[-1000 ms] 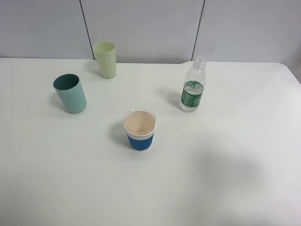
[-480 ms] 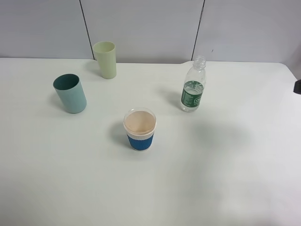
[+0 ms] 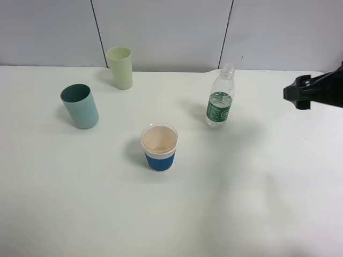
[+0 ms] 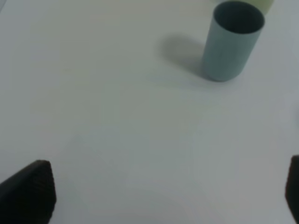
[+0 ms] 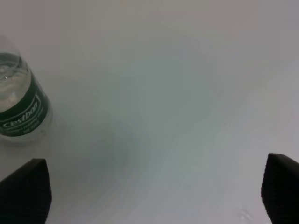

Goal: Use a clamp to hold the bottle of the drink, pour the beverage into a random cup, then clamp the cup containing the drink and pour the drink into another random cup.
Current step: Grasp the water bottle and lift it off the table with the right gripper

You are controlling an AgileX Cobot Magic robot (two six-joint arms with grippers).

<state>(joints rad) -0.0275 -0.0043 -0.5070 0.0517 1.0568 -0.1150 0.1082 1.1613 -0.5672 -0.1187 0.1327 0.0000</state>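
One bottle (image 3: 220,101), one paper cup (image 3: 159,148), two tumblers (image 3: 80,107) (image 3: 120,68).

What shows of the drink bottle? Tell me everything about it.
The bottle is small and made of clear plastic, with a green label band printed in white and a narrow ridged neck that looks uncapped. Clear liquid sits inside it. It stands upright on the white table, toward the far right side, and nothing else touches it.
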